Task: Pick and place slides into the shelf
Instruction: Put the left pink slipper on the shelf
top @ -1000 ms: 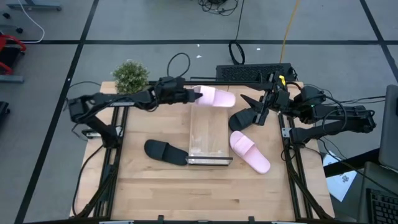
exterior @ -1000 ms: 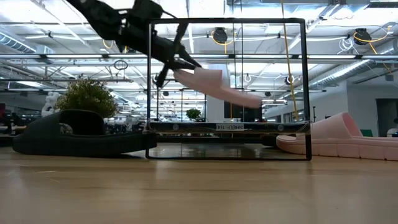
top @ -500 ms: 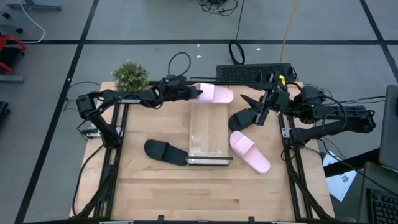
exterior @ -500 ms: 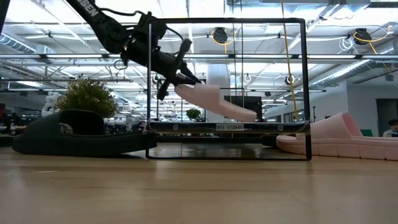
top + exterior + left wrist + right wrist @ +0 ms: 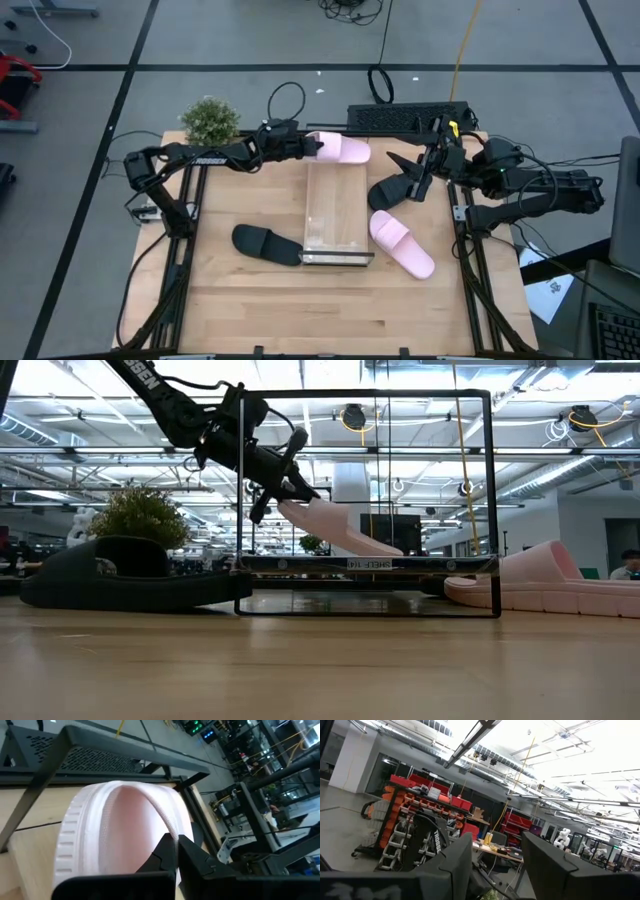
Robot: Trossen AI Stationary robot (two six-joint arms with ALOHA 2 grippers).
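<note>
Now | left end effector (image 5: pixel 312 148) clamps pale pink slide (image 5: pixel 343 151), wide strap, tilted over shelf (image 5: pixel 335 215); right end effector (image 5: pixel 425 168) spread, empty

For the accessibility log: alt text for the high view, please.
Overhead, the left gripper holds a pink slide at the shelf's far end. The right gripper is beside a black slide; another black slide and pink slide flank the shelf.

In the left wrist view the pink slide (image 5: pixel 115 835) runs off the lower edge, its toe end covered by the left pincer (image 5: pixel 175 855). From above, the shelf (image 5: pixel 335 215) shows mostly as pale slats, and its thin frame is hard to follow. Beside the shelf, the right pincer (image 5: pixel 420 178) merges with a black slide (image 5: pixel 392 190); it does not grip it.
</note>
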